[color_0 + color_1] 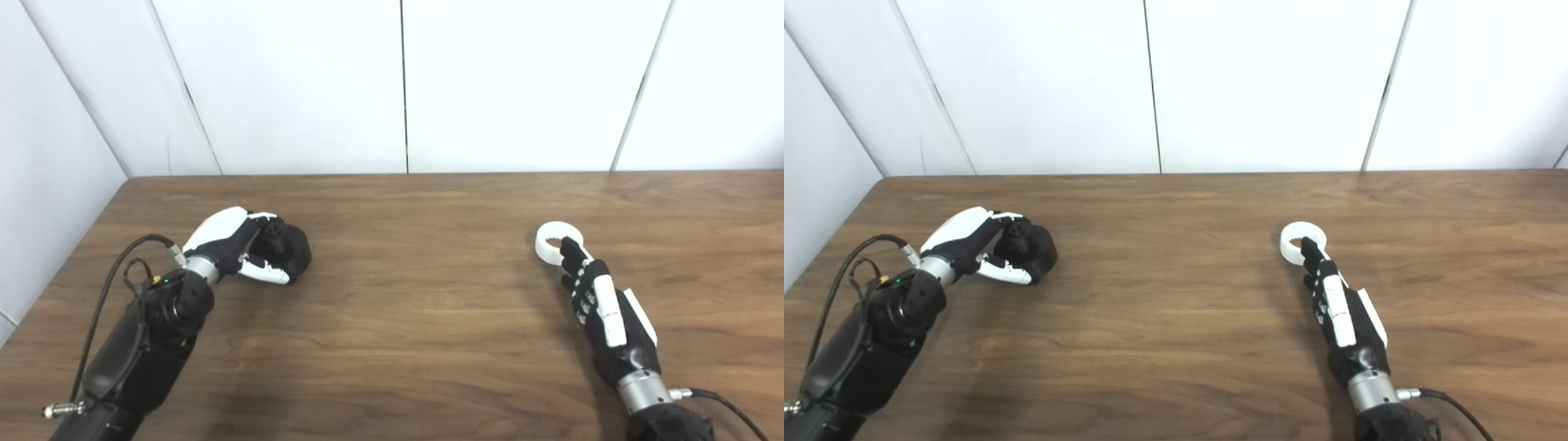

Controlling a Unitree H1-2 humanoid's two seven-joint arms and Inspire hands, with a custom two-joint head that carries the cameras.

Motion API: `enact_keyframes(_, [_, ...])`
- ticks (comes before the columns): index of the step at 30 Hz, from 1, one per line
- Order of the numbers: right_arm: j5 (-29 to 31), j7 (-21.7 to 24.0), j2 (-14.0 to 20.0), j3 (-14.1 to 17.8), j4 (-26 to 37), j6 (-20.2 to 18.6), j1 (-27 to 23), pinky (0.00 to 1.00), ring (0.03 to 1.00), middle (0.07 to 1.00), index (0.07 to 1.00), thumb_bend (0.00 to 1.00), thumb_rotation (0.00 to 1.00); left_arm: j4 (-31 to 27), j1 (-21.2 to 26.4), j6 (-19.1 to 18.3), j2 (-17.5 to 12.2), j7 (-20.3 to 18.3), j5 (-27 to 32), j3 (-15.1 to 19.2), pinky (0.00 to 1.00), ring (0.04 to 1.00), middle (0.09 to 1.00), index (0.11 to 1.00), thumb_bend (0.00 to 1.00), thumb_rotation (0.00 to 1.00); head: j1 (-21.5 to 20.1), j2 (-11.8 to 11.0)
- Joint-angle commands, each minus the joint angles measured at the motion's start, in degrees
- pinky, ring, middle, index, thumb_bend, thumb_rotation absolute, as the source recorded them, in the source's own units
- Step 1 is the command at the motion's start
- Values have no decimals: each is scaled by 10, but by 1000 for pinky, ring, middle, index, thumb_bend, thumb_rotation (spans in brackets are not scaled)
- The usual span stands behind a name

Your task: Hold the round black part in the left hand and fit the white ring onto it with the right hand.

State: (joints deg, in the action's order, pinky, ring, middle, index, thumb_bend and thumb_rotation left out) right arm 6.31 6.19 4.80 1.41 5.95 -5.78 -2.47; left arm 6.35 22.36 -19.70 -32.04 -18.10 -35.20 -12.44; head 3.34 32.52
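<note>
The round black part (293,250) rests on the wooden table (416,318) at the left. My left hand (236,245) is curled around it, fingers over its top and thumb along its near side. At the right lies the white ring (542,248), flat on the table. My right hand (603,312) is stretched out flat in front of it with fingers straight. Its fingertips overlap the ring's near rim, but nothing is closed on the ring. The same layout shows in the right eye view, with the black part (1036,248) and the ring (1287,247).
White wall panels (404,86) stand along the table's far edge, and a wall runs down the left side. A black cable (104,288) loops off my left forearm. Bare wood spans the stretch between the two hands.
</note>
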Motion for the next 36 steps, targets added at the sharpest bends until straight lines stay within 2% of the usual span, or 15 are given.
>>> enact_keyframes(1, [1, 1, 0, -2, 13, -2, -2, 1000, 1000, 969, 931, 595, 1000, -6, 23, 3, -11, 9, -1, 10, 1000, 1000, 927, 828, 881, 297, 0, 0])
enact_keyframes(11, [7, 7, 4, -1, 13, 6, -2, 1000, 1000, 969, 924, 585, 1000, -10, 20, 0, -10, 7, -1, 11, 1000, 1000, 917, 770, 857, 290, 0, 1])
enact_keyframes(19, [12, 8, 6, -2, 19, -2, 1, 1000, 1000, 963, 920, 588, 1000, -8, 18, 3, -7, 15, -4, 11, 1000, 1000, 920, 731, 853, 270, 2, 3])
enact_keyframes(31, [10, 9, 12, -7, 26, -5, 3, 1000, 1000, 963, 931, 600, 1000, -17, 8, 0, 2, 20, -8, 15, 933, 997, 923, 723, 859, 215, 3, 5])
enact_keyframes(36, [14, 11, 14, -7, 24, -4, 1, 1000, 1000, 969, 929, 602, 1000, -31, 0, 0, 5, 20, -10, 13, 941, 998, 916, 722, 869, 226, 3, 6])
